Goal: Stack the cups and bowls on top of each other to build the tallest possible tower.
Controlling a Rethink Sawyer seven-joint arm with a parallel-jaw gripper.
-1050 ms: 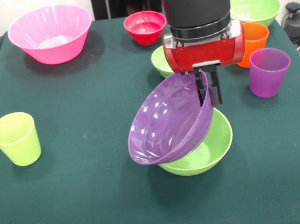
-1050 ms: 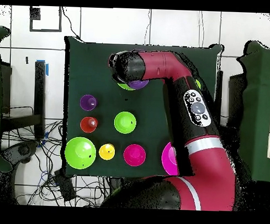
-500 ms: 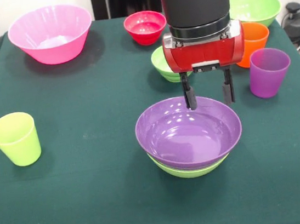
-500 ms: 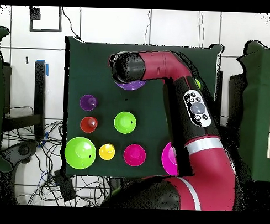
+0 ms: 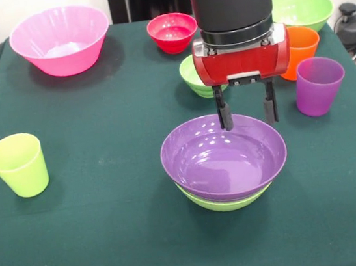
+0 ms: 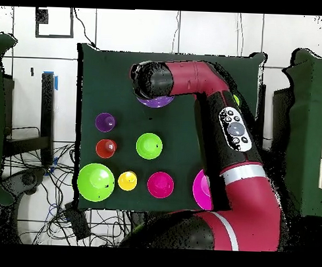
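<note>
Two bowls nested: purple bowl (image 5: 224, 156) sits in lime green bowl (image 5: 225, 200); tool (image 5: 248, 116), spread, should lift straight clear.

Purple bowl (image 5: 224, 157); lime green bowl (image 5: 223, 201); dark green table (image 5: 112, 233).

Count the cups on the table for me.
4, though only three show from the front: lime cup alone at the left, orange cup and purple cup side by side at the right. The yellow cup shows only from overhead.

glossy plastic purple bowl (image 5: 224, 156), matt green cloth tbl (image 5: 112, 233)
</note>
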